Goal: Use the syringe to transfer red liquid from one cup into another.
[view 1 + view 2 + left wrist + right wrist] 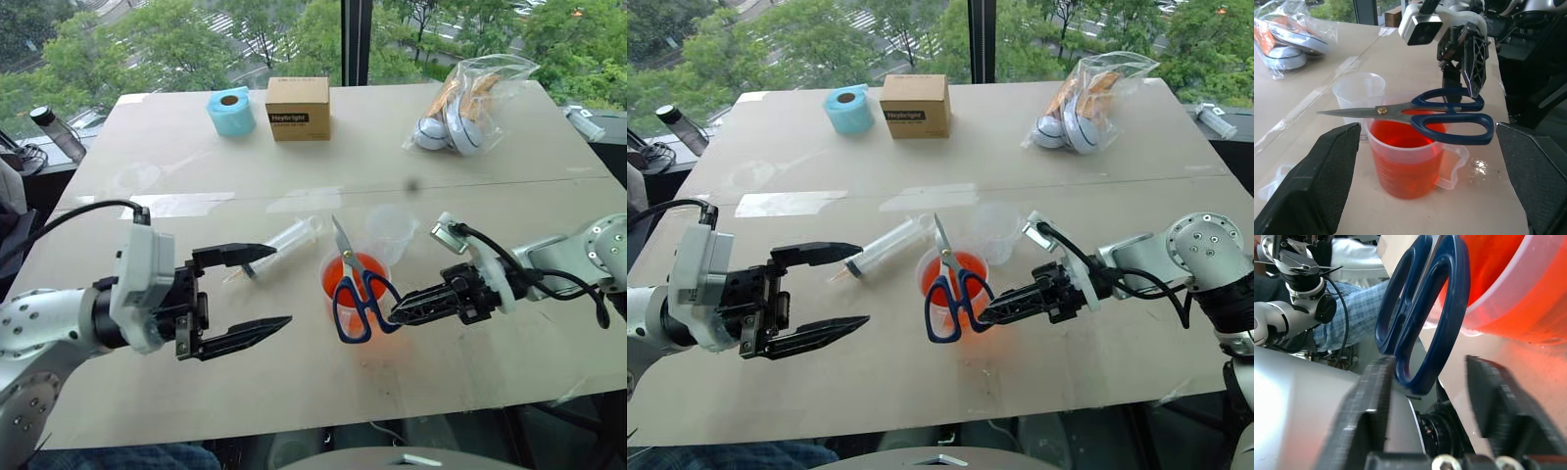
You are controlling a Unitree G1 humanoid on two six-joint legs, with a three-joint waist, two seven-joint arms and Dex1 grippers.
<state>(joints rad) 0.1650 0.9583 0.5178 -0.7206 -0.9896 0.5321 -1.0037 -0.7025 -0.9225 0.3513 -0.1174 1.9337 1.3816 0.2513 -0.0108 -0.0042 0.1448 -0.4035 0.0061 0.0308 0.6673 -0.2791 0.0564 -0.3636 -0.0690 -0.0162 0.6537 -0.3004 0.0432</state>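
Note:
The syringe (284, 240) lies flat on the table, left of the cups and just beyond my left gripper (279, 287), which hangs open and empty, pointing toward the cups. One cup (1405, 171), wide and handled, holds the red liquid (1400, 137). Blue-handled scissors (1449, 115) rest across its rim. Another cup, the small clear beaker (390, 227), stands just behind it. My right gripper (397, 315) is at the scissors' handle. In the right wrist view a handle loop sits between its fingers (1381, 396), touching one, with a small gap to the other.
At the table's far side stand a blue tape roll (231, 110), a brown box (298, 108) and a plastic bag (470, 103) of items. A dark bottle (57, 132) sits off the table's left edge.

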